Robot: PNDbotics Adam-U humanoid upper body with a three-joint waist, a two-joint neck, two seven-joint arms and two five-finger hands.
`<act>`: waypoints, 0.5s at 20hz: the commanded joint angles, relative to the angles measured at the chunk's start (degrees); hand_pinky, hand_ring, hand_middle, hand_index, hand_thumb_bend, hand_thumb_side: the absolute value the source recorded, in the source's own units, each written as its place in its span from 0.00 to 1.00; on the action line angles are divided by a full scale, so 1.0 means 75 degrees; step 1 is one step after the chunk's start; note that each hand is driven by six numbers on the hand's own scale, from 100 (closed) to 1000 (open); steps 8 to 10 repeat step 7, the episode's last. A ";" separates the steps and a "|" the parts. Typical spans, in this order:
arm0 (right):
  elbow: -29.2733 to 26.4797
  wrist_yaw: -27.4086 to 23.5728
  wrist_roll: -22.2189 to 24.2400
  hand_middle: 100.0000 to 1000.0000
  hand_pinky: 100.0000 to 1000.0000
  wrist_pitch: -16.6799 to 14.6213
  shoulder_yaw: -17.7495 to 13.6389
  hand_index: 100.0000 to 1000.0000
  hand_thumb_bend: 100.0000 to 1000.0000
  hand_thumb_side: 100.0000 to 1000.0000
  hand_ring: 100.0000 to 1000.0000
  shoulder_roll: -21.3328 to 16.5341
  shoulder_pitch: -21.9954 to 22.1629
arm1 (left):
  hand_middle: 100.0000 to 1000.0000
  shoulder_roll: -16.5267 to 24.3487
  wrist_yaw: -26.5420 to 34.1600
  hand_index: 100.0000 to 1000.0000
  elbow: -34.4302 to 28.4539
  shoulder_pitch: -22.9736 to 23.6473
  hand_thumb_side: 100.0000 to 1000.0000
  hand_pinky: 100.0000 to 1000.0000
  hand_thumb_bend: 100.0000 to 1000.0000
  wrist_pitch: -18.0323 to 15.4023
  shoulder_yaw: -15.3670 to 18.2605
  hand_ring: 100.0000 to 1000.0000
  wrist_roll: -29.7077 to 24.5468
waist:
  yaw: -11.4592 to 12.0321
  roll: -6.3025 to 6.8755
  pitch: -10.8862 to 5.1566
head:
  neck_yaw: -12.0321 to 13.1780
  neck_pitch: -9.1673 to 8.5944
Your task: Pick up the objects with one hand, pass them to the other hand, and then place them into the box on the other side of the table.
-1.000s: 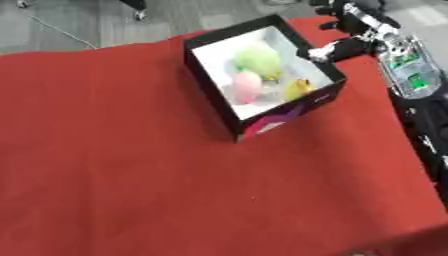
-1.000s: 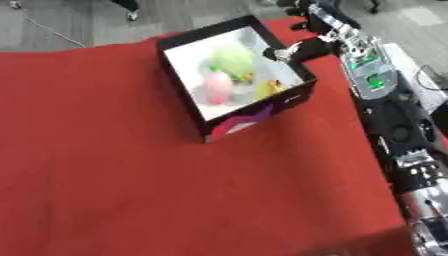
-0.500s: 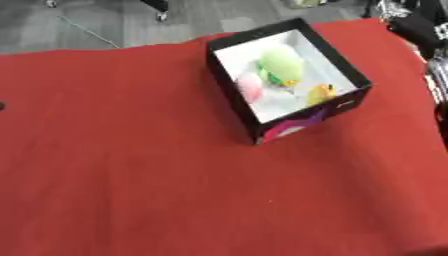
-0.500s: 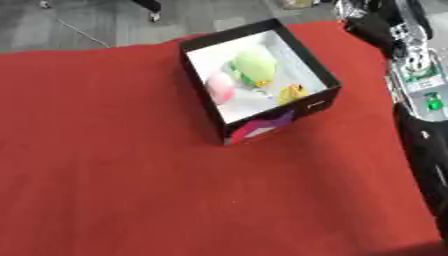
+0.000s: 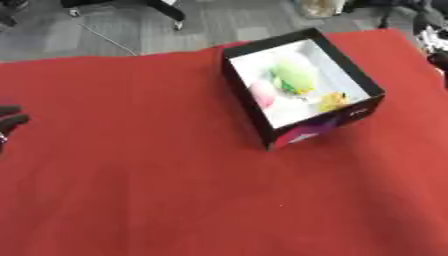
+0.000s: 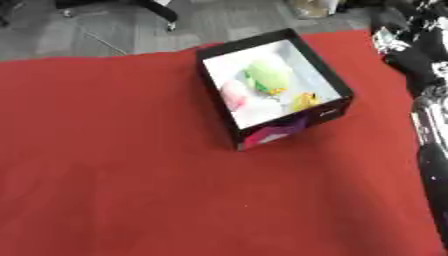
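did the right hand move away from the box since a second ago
Yes. The right hand was at the box's far right corner; now it is drawn back right of it, clear of the rim.

Bright even light, soft motion blur

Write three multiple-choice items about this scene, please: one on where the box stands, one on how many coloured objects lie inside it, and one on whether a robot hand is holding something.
1. Where on the red cloth does the box stand?
A. upper right part
B. lower left corner
C. centre of the near edge

2. How many coloured objects show inside the box?
A. none
B. three
C. six

3. What is the left hand holding?
A. the green object
B. the box
C. nothing

Answers:
1 A: the box sits toward the far right of the red cloth.
2 B: a green object, a pink object and a yellow object lie inside.
3 C: the left hand shows at the left edge, away from every object.
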 commanded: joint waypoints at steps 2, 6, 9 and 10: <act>-0.0216 0.0141 0.0106 1.00 0.89 -0.0096 -0.0178 1.00 0.11 0.11 1.00 -0.0038 0.0173 | 0.70 0.0041 0.0126 0.89 -0.0210 0.0066 0.63 1.00 0.41 -0.0024 0.0134 0.74 -0.0180 | 0.0009 -0.0039 -0.0401 | 0.0180 0.0192; -0.0280 0.0240 0.0172 1.00 0.90 -0.0047 -0.0245 1.00 0.13 0.10 1.00 0.0053 0.0426 | 0.70 0.0064 0.0100 0.89 -0.0233 0.0238 0.62 1.00 0.41 -0.0089 0.0173 0.73 -0.0218 | 0.0027 -0.0080 -0.0545 | 0.0261 0.0409; -0.0302 0.0261 0.0190 1.00 0.90 -0.0032 -0.0257 1.00 0.13 0.10 1.00 0.0075 0.0482 | 0.70 0.0078 0.0085 0.89 -0.0238 0.0294 0.62 1.00 0.41 -0.0107 0.0186 0.73 -0.0219 | 0.0040 -0.0082 -0.0582 | 0.0304 0.0473; -0.0302 0.0261 0.0190 1.00 0.90 -0.0032 -0.0257 1.00 0.13 0.10 1.00 0.0075 0.0482 | 0.70 0.0078 0.0085 0.89 -0.0238 0.0294 0.62 1.00 0.41 -0.0107 0.0186 0.73 -0.0219 | 0.0040 -0.0082 -0.0582 | 0.0304 0.0473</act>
